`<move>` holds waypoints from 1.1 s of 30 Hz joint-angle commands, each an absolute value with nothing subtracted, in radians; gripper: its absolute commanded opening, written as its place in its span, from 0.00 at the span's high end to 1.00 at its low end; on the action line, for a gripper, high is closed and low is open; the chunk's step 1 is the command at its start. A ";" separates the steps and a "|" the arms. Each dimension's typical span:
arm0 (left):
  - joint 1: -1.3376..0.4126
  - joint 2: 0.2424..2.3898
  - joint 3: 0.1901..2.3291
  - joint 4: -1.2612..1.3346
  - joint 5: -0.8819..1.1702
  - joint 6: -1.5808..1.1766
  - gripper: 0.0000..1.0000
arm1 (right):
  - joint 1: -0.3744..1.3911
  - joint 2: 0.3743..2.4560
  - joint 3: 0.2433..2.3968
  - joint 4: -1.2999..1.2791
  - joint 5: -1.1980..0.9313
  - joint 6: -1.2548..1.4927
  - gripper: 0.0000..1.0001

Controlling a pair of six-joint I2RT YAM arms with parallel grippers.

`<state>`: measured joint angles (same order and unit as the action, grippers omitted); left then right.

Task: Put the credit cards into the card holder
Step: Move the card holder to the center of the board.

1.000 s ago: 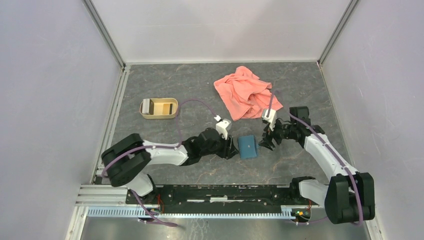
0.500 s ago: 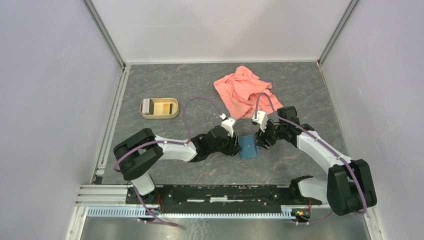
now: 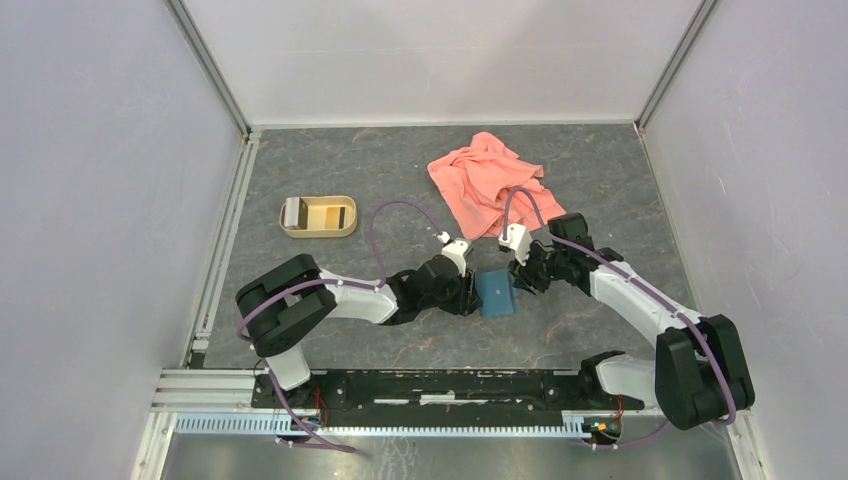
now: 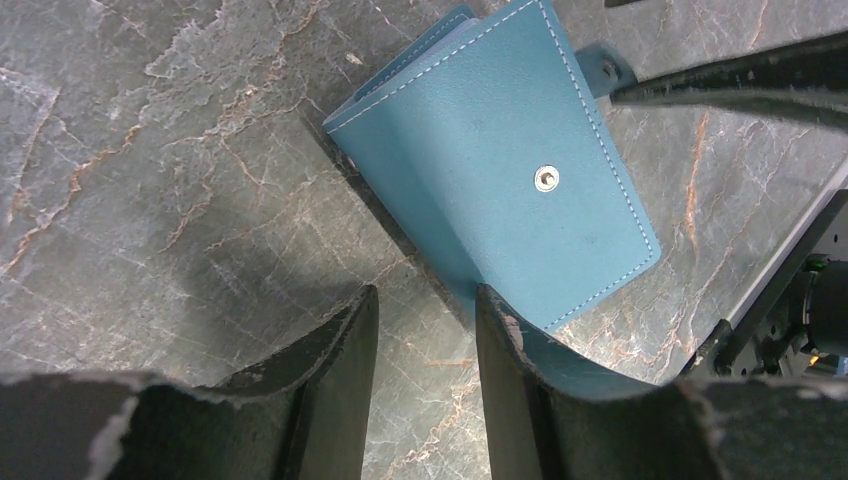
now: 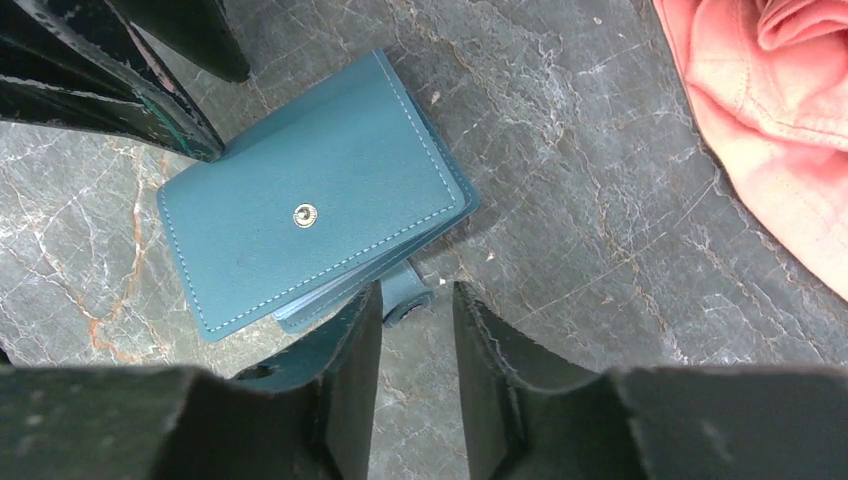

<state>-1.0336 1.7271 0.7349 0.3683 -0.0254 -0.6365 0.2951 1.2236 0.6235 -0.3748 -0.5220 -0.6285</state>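
Observation:
The card holder (image 3: 495, 292) lies folded shut on the table, its snap stud up (image 4: 545, 178) (image 5: 303, 214). My left gripper (image 3: 470, 294) (image 4: 425, 295) sits at its left edge, open, with bare table between the fingers; one finger touches the holder's edge. At the right edge my right gripper (image 3: 521, 279) (image 5: 418, 290) is open to a narrow gap. The holder's strap tab (image 5: 405, 297) pokes in at its fingertips, beside one finger and clear of the other. A greyish-white credit card (image 3: 293, 211) stands in the tan tray (image 3: 318, 233); tan ones blend with the tray.
A crumpled salmon-pink cloth (image 3: 490, 185) (image 5: 770, 110) lies just behind the right gripper. The tan tray stands far to the left, near the left wall. Walls close in the table on three sides.
Both grippers moved in to the card holder's two sides. The right gripper's jaws narrowed from wide open to a small gap around the strap tab.

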 commanded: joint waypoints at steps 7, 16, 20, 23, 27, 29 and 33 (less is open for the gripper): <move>-1.043 1.746 0.757 0.365 -0.030 -0.711 0.53 | 0.302 1.190 0.641 -0.346 -0.449 -0.587 0.98; -1.064 1.806 0.759 0.462 0.030 -0.815 0.61 | 0.302 1.207 0.686 -0.339 -0.512 -0.572 1.00; -1.073 1.855 0.788 0.517 0.062 -0.855 0.61 | 0.303 1.253 0.741 -0.330 -0.517 -0.571 1.00; -1.075 1.892 0.824 0.544 0.078 -0.873 0.60 | 0.301 1.273 0.755 -0.317 -0.515 -0.572 1.00; -1.076 1.945 0.878 0.601 0.124 -0.883 0.57 | 0.301 1.281 0.741 -0.306 -0.519 -0.593 1.00; -1.073 1.966 0.886 0.641 0.150 -0.891 0.56 | 0.302 1.280 0.726 -0.304 -0.527 -0.613 1.00; -1.057 1.917 0.819 0.738 0.171 -0.888 0.54 | 0.301 1.266 0.703 -0.302 -0.522 -0.627 1.00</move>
